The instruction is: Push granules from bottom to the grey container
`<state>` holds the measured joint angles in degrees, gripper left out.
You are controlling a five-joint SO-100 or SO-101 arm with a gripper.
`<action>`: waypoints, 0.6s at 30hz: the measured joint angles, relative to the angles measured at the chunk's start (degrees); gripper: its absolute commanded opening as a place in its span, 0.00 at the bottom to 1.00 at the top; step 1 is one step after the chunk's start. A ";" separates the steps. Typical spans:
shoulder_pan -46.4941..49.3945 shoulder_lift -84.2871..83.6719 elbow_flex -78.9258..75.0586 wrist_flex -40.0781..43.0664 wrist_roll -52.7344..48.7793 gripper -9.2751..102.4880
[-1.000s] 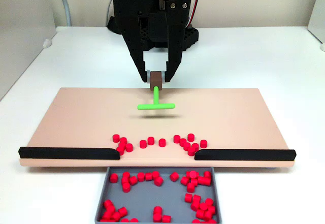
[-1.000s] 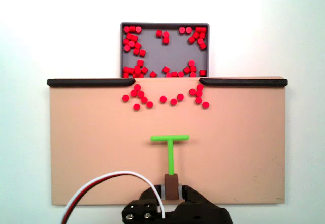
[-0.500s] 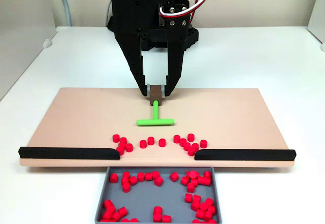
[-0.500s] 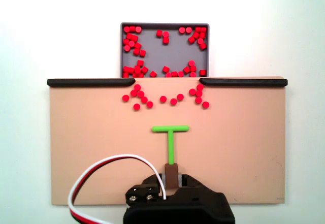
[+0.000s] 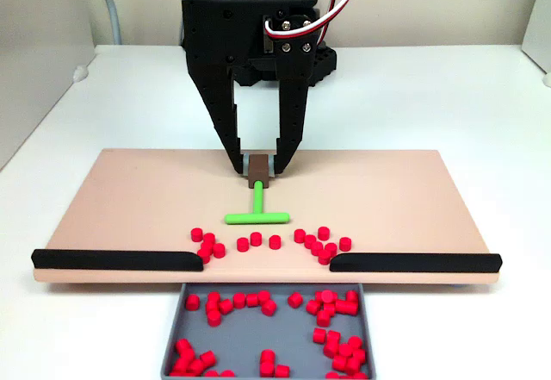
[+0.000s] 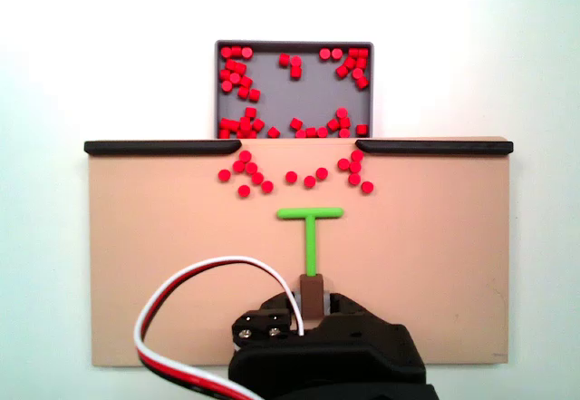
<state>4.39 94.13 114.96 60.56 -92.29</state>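
Observation:
Several red granules (image 5: 274, 241) (image 6: 292, 177) lie in a loose arc on the tan board (image 5: 129, 199) (image 6: 163, 255), just before the gap between the two black strips. Many more granules sit inside the grey container (image 5: 258, 328) (image 6: 308, 92) beyond that gap. My gripper (image 5: 256, 168) (image 6: 310, 293) is shut on the brown handle of the green T-shaped pusher (image 5: 256, 216) (image 6: 310, 214). The pusher's crossbar lies a short way behind the arc of granules, apart from them.
Two black strips (image 5: 116, 259) (image 5: 413, 262) (image 6: 154, 147) (image 6: 439, 147) line the board's edge on either side of the gap. A red, white and black cable (image 6: 181, 300) loops off the arm. White table (image 5: 448, 96) surrounds the board.
The gripper has carried the green pusher steadily toward the granules and the grey container. The granules have not moved.

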 measured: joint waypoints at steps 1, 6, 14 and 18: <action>0.00 -0.44 -0.35 0.00 0.00 0.08; 0.00 -2.72 -2.72 -0.09 0.00 0.08; 0.00 -5.89 -6.50 -0.09 0.00 0.08; 0.00 -7.82 -8.79 -0.09 0.70 0.08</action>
<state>4.39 86.31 106.17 60.47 -91.58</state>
